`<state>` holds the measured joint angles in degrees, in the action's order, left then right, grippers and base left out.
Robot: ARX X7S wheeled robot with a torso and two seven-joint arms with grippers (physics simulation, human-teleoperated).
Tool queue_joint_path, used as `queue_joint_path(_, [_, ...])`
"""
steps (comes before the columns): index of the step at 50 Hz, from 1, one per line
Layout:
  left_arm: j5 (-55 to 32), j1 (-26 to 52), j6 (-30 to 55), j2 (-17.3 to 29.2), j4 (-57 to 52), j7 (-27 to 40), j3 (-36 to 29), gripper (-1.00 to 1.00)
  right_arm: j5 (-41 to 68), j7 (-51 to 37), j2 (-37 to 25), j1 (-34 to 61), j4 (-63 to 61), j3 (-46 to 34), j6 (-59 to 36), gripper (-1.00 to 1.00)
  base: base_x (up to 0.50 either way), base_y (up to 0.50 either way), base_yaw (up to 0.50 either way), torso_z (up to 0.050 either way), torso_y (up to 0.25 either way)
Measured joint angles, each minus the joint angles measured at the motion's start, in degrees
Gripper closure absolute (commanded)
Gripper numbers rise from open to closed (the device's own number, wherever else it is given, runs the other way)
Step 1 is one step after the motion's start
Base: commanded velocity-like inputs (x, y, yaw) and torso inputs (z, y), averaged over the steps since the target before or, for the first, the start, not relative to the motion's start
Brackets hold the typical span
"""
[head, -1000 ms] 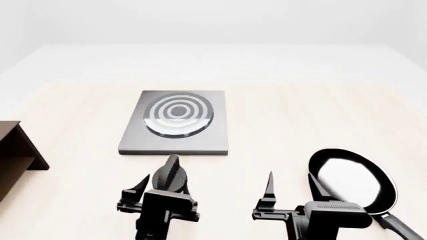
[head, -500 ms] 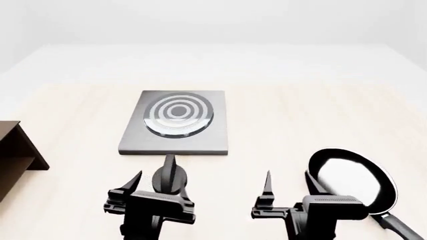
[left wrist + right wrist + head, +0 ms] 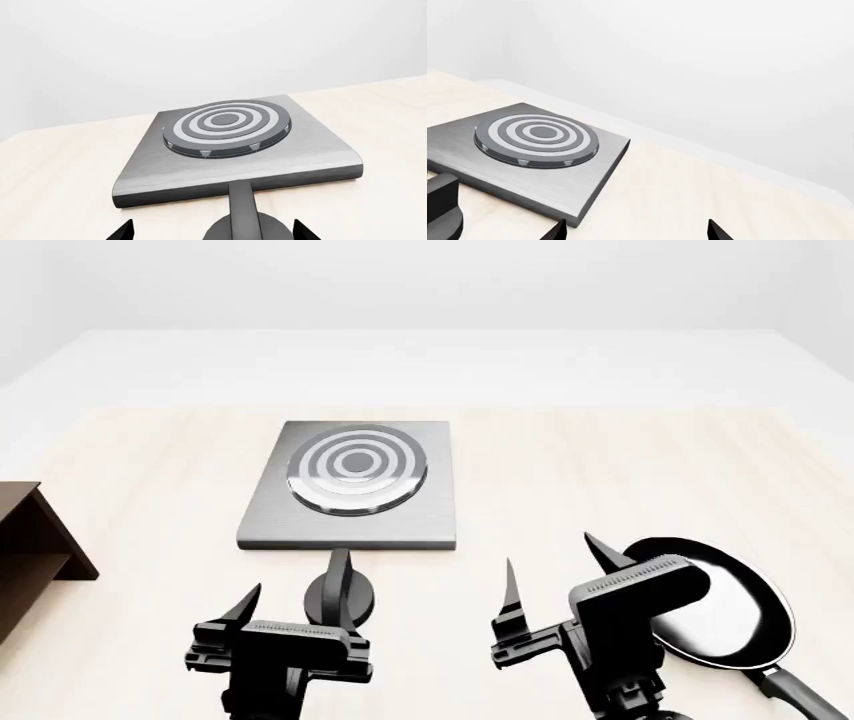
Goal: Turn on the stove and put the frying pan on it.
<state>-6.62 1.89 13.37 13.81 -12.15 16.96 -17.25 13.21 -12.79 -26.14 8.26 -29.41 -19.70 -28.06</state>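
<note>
The stove (image 3: 350, 485) is a dark-grey square plate with concentric rings, in the middle of the table. It also shows in the left wrist view (image 3: 230, 137) and the right wrist view (image 3: 537, 137). Its round black knob (image 3: 339, 595) lies just in front of it. My left gripper (image 3: 300, 612) is open, and its tips stand either side of the knob (image 3: 241, 220) without touching it. The black frying pan (image 3: 727, 610) lies at the front right, its handle pointing towards me. My right gripper (image 3: 550, 560) is open and empty, tilted, just left of the pan. It hangs over bare table in the right wrist view (image 3: 637, 232).
A brown wooden shelf (image 3: 34, 545) stands at the table's left edge. The light wooden table (image 3: 601, 470) ends at a white floor beyond the stove. The knob's edge shows in the right wrist view (image 3: 442, 210).
My left gripper has shifted a little left beside the knob. My right gripper has rolled to a tilt and moved forward and slightly left, beside the pan.
</note>
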Motion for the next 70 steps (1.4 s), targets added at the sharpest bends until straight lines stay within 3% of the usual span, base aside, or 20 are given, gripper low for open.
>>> queue_joint_path(20, [-0.94, -0.64, -2.41, 1.15, -0.10, 1.00, 1.43, -1.00, -0.67, 6.99, -11.57, 19.10, -14.99, -7.01, -36.67, -1.00, 0.00, 0.00, 0.00, 0.000, 0.000])
queue_joint_path(31, [-1.11, -0.76, -3.09, 1.49, 0.03, 1.38, 1.48, -1.00, 6.34, 8.99, -20.19, 30.72, -18.23, -16.12, -52.27, -1.00, 0.00, 0.00, 0.00, 0.000, 0.000])
queue_joint_path(50, [-0.81, -0.62, -3.20, 2.01, 0.44, 2.11, 0.95, -1.00, 47.24, -17.31, -33.13, 51.28, -7.68, -37.52, -59.19, -1.00, 0.00, 0.00, 0.00, 0.000, 0.000])
queue_joint_path(60, [-0.85, -0.42, -3.08, 2.24, 0.67, 2.51, 0.89, -1.00, 56.97, -23.91, -36.32, 56.39, -2.79, -46.17, -59.70, -1.00, 0.00, 0.00, 0.00, 0.000, 0.000])
queue_joint_path(70, [-0.93, -0.30, -2.91, 2.44, 0.66, 2.90, 0.79, -1.00, 60.17, -26.41, -38.54, 58.01, 0.35, -52.22, -58.44, -1.00, 0.00, 0.00, 0.00, 0.000, 0.000])
